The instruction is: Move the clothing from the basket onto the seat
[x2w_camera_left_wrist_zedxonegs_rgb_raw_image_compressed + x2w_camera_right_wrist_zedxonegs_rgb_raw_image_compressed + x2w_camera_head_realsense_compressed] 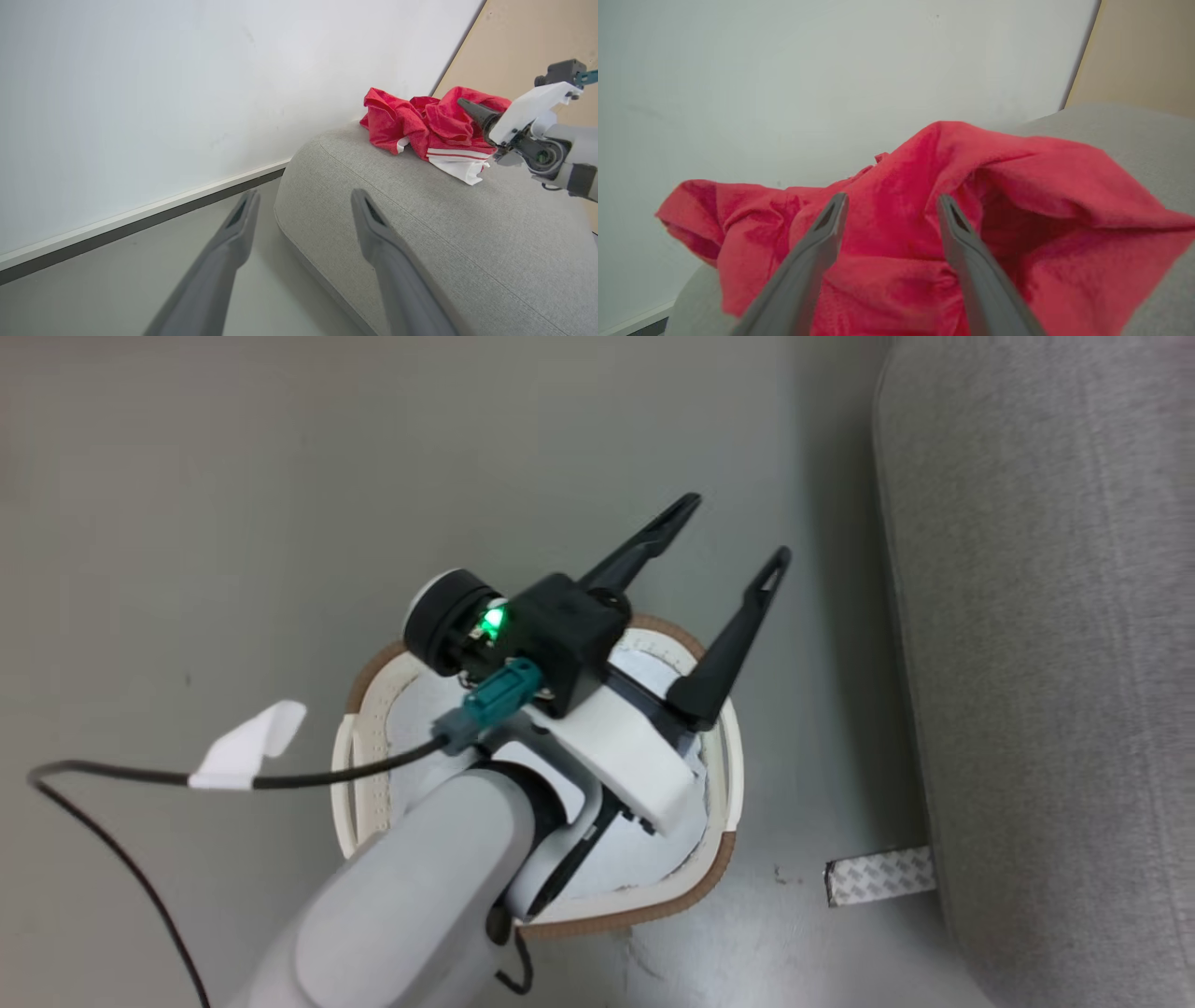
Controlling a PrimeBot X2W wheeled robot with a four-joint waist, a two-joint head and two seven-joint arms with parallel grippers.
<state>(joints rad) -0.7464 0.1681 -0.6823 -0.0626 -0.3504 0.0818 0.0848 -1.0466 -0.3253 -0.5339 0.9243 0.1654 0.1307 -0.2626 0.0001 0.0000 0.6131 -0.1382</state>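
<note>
- The left gripper (737, 529) is seen nearest, hung over the basket (691, 896). Its fingers are spread wide and nothing is held between them.
- The basket is stood on the floor near the seat (1055, 663). No red is seen in its white inside, but part of it is hidden by the forearm, so it is probably emptied.
- A strip of tape (879, 875) is noted on the floor at the seat's foot.
- The near end of the seat top is bare. The clothing (420, 121) is heaped at the far end, near the wall (163, 93), with a white-banded hem turned out on the near side.
- The right gripper (893, 198) is found at the heap, its fingers parted wide and pointed into the red folds. Nothing is pinched.
- The step in hand is judged to be the letting-go on the seat.
- It is best done with the fingers held wide, lifted clear, then drawn back along their own line, so that no fold is snagged.
- The heap lies close to the seat's wall-side edge, so a dragged fold could pull it off.
- The basket should be checked once the forearm is out of the way.
</note>
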